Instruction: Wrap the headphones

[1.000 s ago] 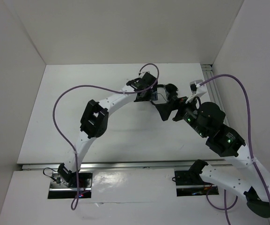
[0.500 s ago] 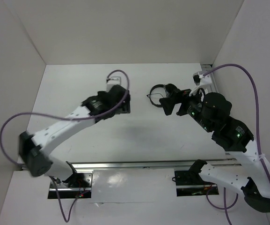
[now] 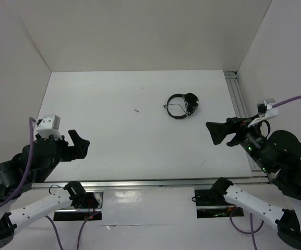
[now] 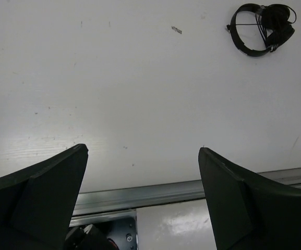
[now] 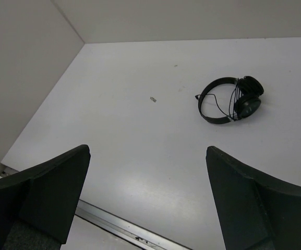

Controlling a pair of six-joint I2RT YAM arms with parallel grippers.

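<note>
The black headphones (image 3: 181, 107) lie alone on the white table, right of centre toward the back. Their ear cups are folded together at the right end of the headband, and the thin cord is looped across the band beside them. They also show in the left wrist view (image 4: 262, 28) and the right wrist view (image 5: 231, 99). My left gripper (image 3: 80, 145) is open and empty, raised over the near left edge (image 4: 142, 151). My right gripper (image 3: 220, 133) is open and empty, raised at the near right, well short of the headphones (image 5: 147, 150).
A metal rail (image 3: 140, 183) runs along the table's near edge, and another rail (image 3: 239, 104) runs down its right side. White walls close off the left, back and right. A small dark speck (image 3: 136, 110) lies left of centre.
Both arms have pulled back from the headphones toward the near edge, the left one far to the left. The headphones, which were between the grippers, now lie free on the table.
</note>
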